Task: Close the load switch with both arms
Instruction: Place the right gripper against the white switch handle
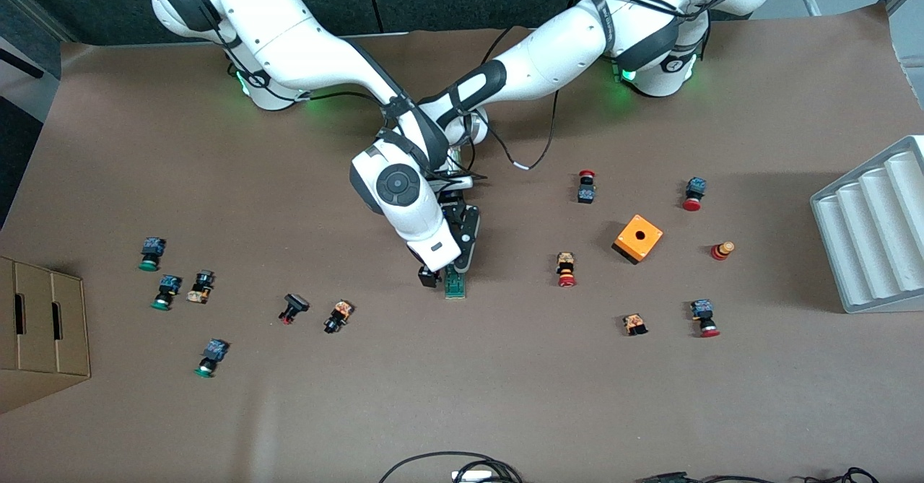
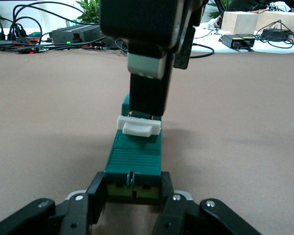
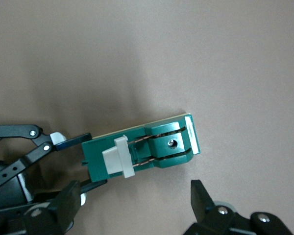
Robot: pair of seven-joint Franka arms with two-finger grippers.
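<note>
The load switch (image 1: 455, 284) (image 2: 134, 156) (image 3: 161, 144), a narrow green block, lies flat mid-table. Its white sliding piece (image 2: 138, 126) (image 3: 116, 159) sits partway along the top. My left gripper (image 1: 459, 266) (image 2: 133, 196) (image 3: 86, 164) is shut on the switch's end that is farther from the front camera, one finger on each side. My right gripper (image 1: 433, 275) (image 3: 134, 203) hangs open above the switch, with its fingers spread along the switch's length. In the left wrist view one of its fingers (image 2: 147, 95) stands just past the white piece.
An orange cube with a hole (image 1: 638, 238) and several red-capped push buttons lie toward the left arm's end. Green and black buttons lie toward the right arm's end. A grey ribbed rack (image 1: 873, 230) and a cardboard box (image 1: 40, 324) stand at the table's ends.
</note>
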